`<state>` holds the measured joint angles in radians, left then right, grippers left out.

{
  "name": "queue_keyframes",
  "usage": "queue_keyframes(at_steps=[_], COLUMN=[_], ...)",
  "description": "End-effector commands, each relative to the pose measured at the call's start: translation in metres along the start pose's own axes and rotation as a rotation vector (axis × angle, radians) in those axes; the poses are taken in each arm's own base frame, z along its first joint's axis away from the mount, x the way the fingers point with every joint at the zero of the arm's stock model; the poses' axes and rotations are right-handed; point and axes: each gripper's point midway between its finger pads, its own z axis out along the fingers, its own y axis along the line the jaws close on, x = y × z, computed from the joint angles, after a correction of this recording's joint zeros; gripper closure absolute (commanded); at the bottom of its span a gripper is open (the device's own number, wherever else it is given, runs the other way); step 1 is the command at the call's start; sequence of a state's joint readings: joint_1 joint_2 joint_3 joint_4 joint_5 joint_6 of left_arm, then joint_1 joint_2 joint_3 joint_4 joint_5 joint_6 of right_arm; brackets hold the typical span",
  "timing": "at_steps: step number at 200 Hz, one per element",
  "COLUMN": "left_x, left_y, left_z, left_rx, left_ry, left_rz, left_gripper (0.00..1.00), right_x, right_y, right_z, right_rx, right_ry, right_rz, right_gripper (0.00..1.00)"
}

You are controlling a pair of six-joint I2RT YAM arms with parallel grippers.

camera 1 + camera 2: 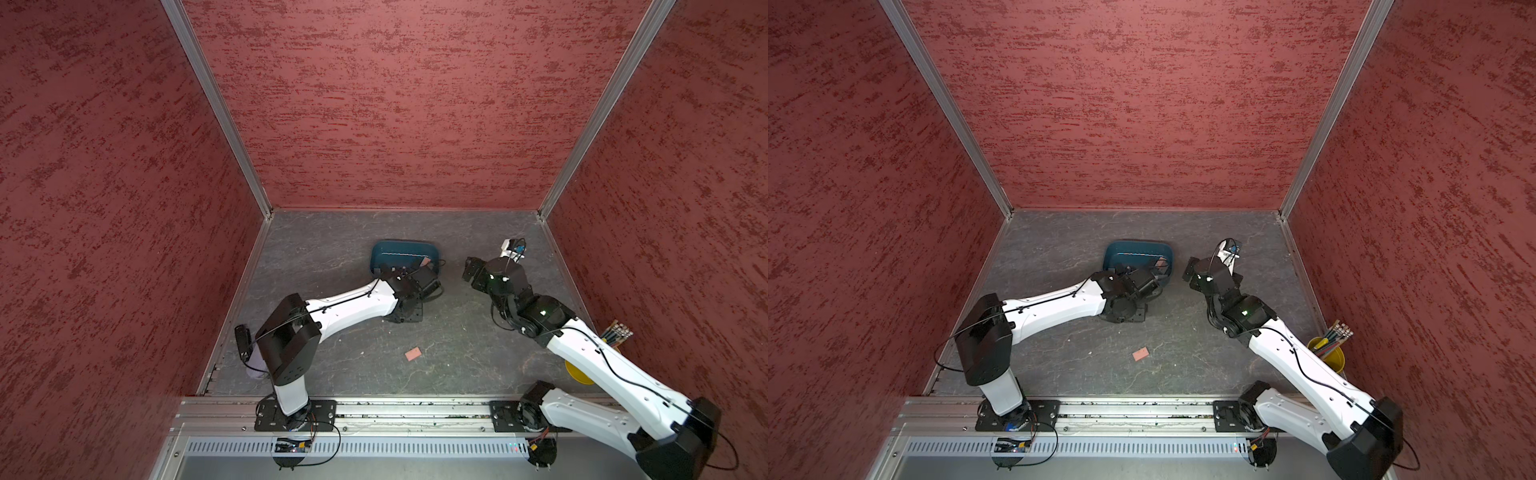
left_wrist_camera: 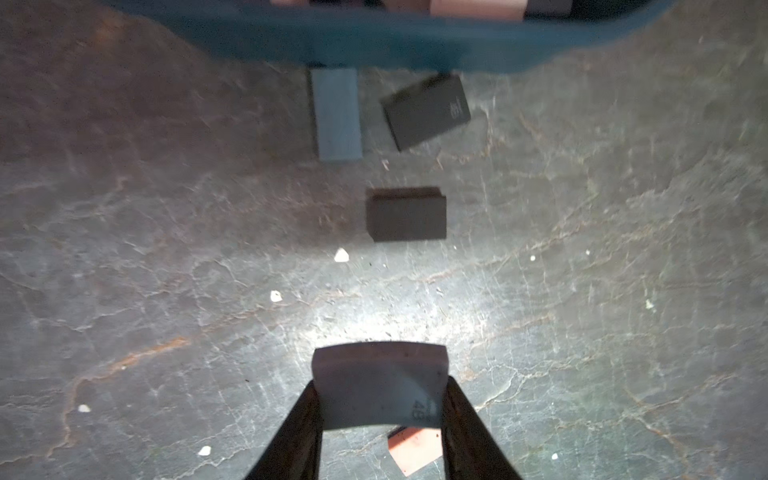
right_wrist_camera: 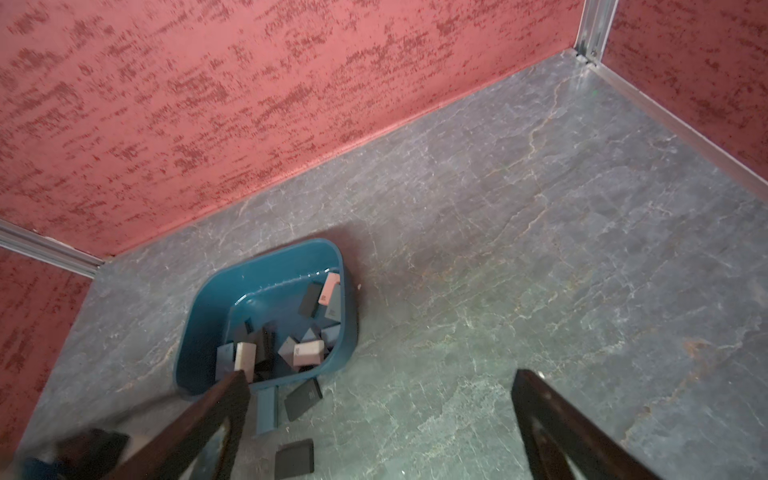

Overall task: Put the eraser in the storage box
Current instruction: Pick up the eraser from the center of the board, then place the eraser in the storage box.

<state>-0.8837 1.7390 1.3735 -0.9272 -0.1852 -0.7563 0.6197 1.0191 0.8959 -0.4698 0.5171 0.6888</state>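
Left wrist view: left gripper [image 2: 380,388] pinched the grey eraser [image 2: 374,374] edgewise, bowing it, evidently soft, light; right gripper [image 3: 380,376] gaped empty.

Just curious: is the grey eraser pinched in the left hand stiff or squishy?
Probably a bit squishy: the grey eraser looks bowed in the left hand. Its flat faces suggest it won't roll. It is small, so likely light.

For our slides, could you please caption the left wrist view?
Left claw holding a grey eraser marked 4B; three loose erasers lie near the teal storage box.
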Motion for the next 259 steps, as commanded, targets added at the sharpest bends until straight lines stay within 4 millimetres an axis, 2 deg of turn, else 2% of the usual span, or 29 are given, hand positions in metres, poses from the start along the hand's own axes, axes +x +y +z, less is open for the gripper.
queue_keyframes(at_steps=[1,23,53,94,135,181,190,215,238,247,255,259], left_x=[-0.028,-0.053,-0.087,-0.126,-0.143,-0.148,-0.150,-0.154,-0.162,-0.166,-0.169,-0.170], left_y=[0.007,0.014,0.017,0.022,0.028,0.029,0.029,0.031,0.032,0.032,0.034,0.036], left_z=[-0.021,-0.026,-0.024,-0.001,0.032,0.048,0.048,0.043,0.019,0.004,-0.008,-0.015], left_rx=[0.014,0.012,0.035,0.054,0.033,0.046,0.049,0.067,0.097,0.108,0.116,0.117], left_ry=[-0.052,-0.072,-0.095,-0.074,-0.027,0.011,0.008,0.009,-0.023,-0.049,-0.068,-0.077], left_rz=[0.013,0.002,-0.014,-0.032,-0.038,-0.045,-0.048,-0.054,-0.054,-0.052,-0.051,-0.053], left_gripper=[0.55,0.55,0.54,0.51,0.51,0.42,0.37,0.32,0.18,0.11,0.00,0.00], right_x=[0.009,0.026,0.060,0.100,0.145,0.195,0.204,0.225,0.243,0.248,0.252,0.254], right_y=[0.006,0.008,0.017,0.035,0.057,0.071,0.074,0.076,0.076,0.076,0.075,0.074], right_z=[0.003,0.010,0.020,0.020,0.012,-0.001,-0.006,-0.015,-0.024,-0.027,-0.029,-0.030], right_rx=[-0.051,-0.087,-0.170,-0.260,-0.311,-0.362,-0.369,-0.361,-0.366,-0.372,-0.373,-0.374], right_ry=[0.026,0.068,0.152,0.239,0.323,0.440,0.458,0.507,0.548,0.560,0.571,0.578], right_rz=[0.003,-0.009,-0.035,-0.109,-0.223,-0.342,-0.375,-0.452,-0.507,-0.518,-0.525,-0.528], right_gripper=[0.01,0.01,0.01,0.01,0.01,0.01,0.01,0.01,0.01,0.01,0.01,0.01])
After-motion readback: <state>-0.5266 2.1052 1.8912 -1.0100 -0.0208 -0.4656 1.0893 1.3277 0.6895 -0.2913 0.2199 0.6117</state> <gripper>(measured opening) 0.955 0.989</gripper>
